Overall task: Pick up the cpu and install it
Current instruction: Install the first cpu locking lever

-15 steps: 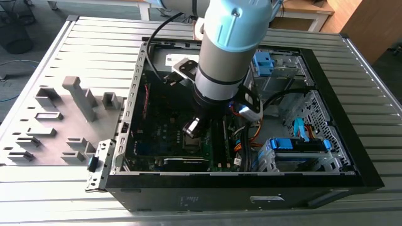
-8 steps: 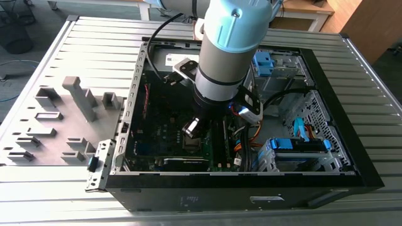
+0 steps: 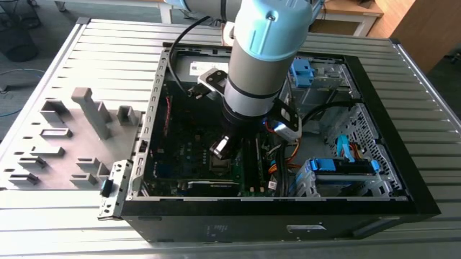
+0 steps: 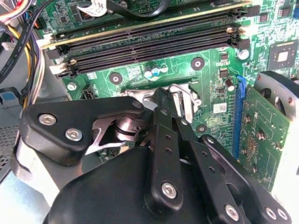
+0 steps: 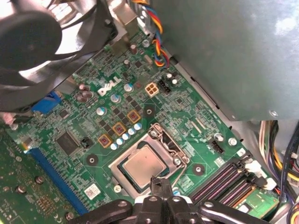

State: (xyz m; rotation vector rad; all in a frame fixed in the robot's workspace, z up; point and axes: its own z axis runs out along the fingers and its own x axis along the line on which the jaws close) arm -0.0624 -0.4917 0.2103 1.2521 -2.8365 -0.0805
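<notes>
The cpu [image 5: 144, 164] flat in the motherboard socket [image 5: 164, 142], just beside the closed, empty hand [image 5: 158, 182]

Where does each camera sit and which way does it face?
Exterior view: high, looking down into the black computer case; grey-and-blue arm shows.
First wrist view: on the arm, facing the green motherboard and silvery square cpu in its socket; black gripper shows.
Second wrist view: on the arm, looking past the gripper at memory slots.
Wrist views share motherboard and gripper.

The cpu [image 5: 144, 164] sits in its socket [image 5: 166, 141], closed fingers [image 5: 161, 189] just beside it
</notes>
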